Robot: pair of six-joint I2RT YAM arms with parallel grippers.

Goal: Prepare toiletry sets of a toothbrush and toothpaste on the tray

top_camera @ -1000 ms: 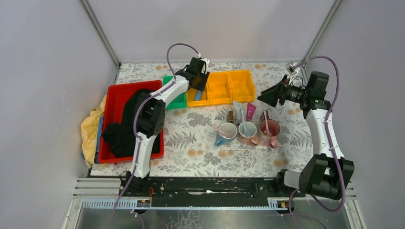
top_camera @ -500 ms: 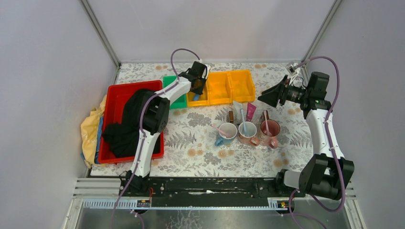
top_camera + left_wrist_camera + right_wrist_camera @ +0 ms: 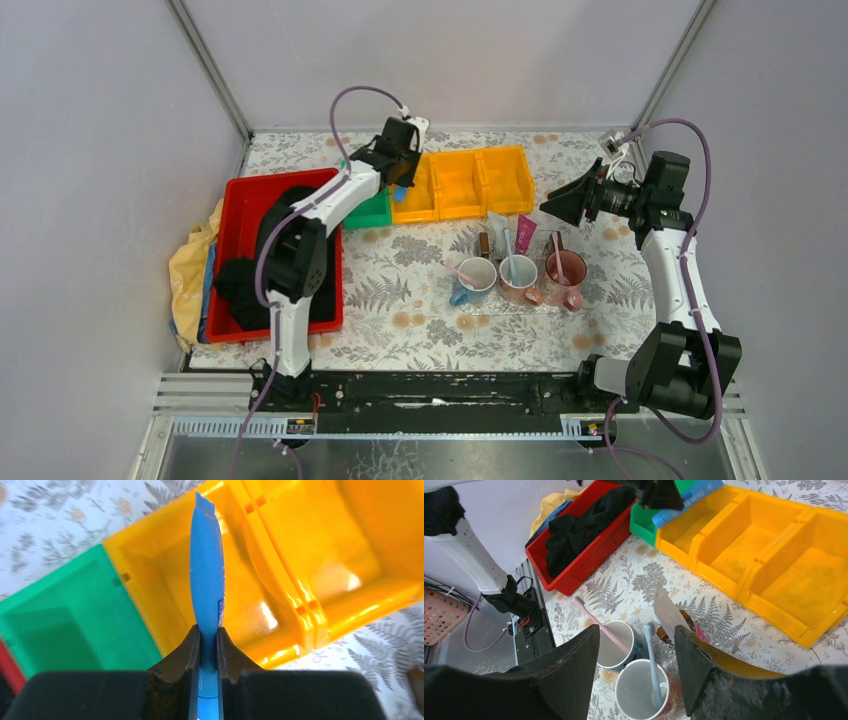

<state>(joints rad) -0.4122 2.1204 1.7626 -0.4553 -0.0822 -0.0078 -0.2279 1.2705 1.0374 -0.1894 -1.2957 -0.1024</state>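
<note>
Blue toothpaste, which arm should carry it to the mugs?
Left. Its jaws are shut on the blue toothpaste over the yellow bins; the right arm's jaws are open, holding nothing, by the mugs.

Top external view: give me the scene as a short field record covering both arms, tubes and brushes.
left gripper: fingers shut on the blue flat toothpaste tube
tube position: held in the air over the leftmost yellow plastic bin
right gripper: open, holding nothing
mugs: three round mugs in a row
brushes: pink plastic toothbrush, light blue toothbrush, whitish-pink toothbrush, one per mug
other tubes: white tube and magenta-pink tube behind the mugs
</note>
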